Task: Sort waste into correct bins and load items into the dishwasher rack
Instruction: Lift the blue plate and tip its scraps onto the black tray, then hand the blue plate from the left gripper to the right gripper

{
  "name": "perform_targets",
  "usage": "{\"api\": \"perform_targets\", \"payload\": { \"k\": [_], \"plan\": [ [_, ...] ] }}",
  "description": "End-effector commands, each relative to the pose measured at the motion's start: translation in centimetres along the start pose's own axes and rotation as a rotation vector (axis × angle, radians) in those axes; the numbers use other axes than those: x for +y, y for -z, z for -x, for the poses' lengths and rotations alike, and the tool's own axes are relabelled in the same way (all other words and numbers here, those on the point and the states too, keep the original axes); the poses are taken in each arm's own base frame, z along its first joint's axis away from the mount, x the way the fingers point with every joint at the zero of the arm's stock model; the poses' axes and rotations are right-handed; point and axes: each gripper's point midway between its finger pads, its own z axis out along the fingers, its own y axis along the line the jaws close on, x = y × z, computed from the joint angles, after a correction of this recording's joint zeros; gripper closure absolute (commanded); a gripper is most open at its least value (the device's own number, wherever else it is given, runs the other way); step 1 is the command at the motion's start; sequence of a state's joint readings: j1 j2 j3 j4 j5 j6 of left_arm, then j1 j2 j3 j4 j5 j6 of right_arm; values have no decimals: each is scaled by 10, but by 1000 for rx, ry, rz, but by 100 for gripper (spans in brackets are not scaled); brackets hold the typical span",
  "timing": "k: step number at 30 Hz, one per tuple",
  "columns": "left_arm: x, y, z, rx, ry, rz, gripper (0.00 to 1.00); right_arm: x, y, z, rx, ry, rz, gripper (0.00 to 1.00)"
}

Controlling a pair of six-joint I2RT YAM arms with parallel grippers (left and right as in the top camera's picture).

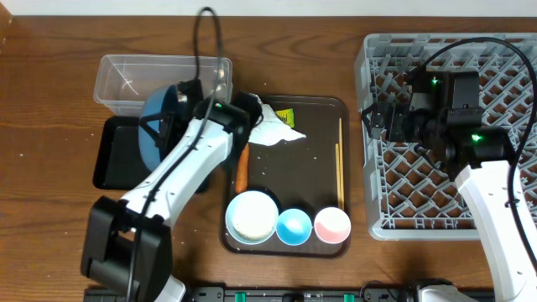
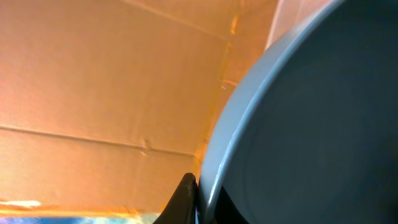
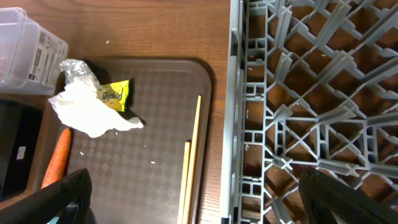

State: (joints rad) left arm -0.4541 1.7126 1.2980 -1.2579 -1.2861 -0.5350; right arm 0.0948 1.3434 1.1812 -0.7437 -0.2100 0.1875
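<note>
The left tool [image 1: 186,94] grips the rim of the large dark blue round dish [image 1: 156,126], held on edge just left of the brown plastic serving tray [image 1: 315,159], above the shallow black rectangular tray [image 1: 107,164]. Likely a hand-over step: carry the dish right to the open right tool, for the rack. The right tool [image 1: 375,120], right of the serving tray, gapes empty.

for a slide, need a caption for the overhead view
Left gripper holds the dark blue dish on edge above the black tray; right gripper open over the grey rack.
</note>
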Motion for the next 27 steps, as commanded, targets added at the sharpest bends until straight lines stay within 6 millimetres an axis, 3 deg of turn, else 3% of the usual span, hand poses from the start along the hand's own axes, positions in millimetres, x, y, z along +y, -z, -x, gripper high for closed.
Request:
{"api": "perform_targets", "payload": {
  "k": [1, 10, 12, 14, 17, 21, 27],
  "plan": [
    [20, 5, 15, -92, 35, 108, 94, 0, 6, 8, -23, -17, 6, 1],
    [67, 11, 7, -100, 195, 88, 94, 1, 6, 8, -22, -18, 7, 1],
    [69, 14, 2, -64, 271, -5, 94, 6, 6, 8, -18, -15, 36, 1],
    [57, 22, -4, 11, 384, -221, 94, 16, 7, 6, -10, -9, 93, 1],
    [34, 53, 5, 61, 520, -612, 94, 44, 11, 5, -2, 63, 250, 1],
    [16, 124, 44, -120, 484, -1117, 94, 106, 29, 3, -29, 230, 557, 1],
    [5, 166, 51, -151, 445, -1374, 94, 148, 36, 4, -85, 346, 661, 1]
  ]
}}
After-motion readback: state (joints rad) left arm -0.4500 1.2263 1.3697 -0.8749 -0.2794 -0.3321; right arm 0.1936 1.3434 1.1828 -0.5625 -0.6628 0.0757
